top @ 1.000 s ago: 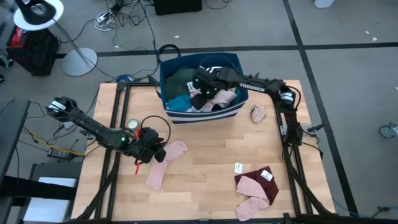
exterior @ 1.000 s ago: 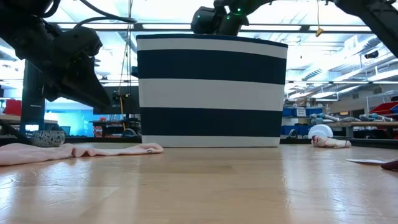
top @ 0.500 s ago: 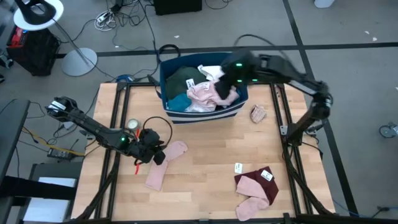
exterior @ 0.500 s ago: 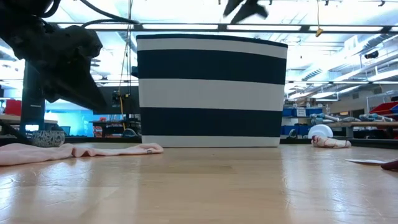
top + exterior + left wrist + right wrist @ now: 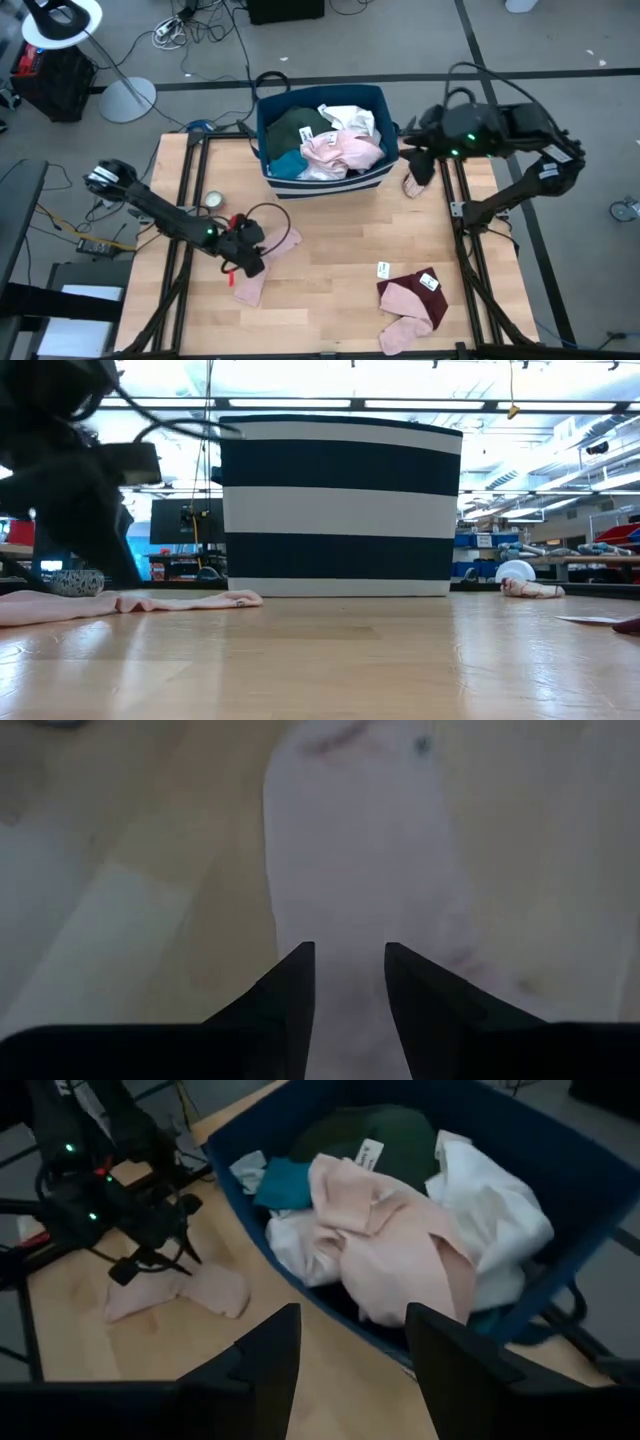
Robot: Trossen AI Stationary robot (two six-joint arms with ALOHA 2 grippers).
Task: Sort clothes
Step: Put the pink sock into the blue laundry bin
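Note:
A pale pink piece [image 5: 268, 262] lies flat on the table at the near left. It also shows in the left wrist view [image 5: 360, 840] and the low view [image 5: 120, 603]. My left gripper [image 5: 250, 260] [image 5: 348, 960] is open, tilted down over that piece's middle. My right gripper [image 5: 421, 168] [image 5: 350, 1342] is open with nothing between its fingers, high beside the right end of the striped bin [image 5: 372, 176]. Heaped in the bin are a pink garment [image 5: 395, 1240], a white one [image 5: 485, 1205], a dark green top [image 5: 385, 1130] and a teal piece [image 5: 285, 1180]. My left gripper's fingertips [image 5: 296, 970] stand right over the pale pink piece's middle, coming slanting down from the table's left. The gap between them shows cloth. I cannot tell whether they touch it.
A maroon piece and a pink piece [image 5: 412, 300] lie at the near right, with a white tag [image 5: 383, 270] beside them. A small pale item [image 5: 411, 186] lies right of the bin, under my right gripper. A small round bowl [image 5: 212, 200] sits at the left.
My right gripper has risen out of the bin and swung toward the table's right edge, leaving the pink garment on top of the heap. My left gripper has sunk toward the pale pink piece and rolled about its own axis.

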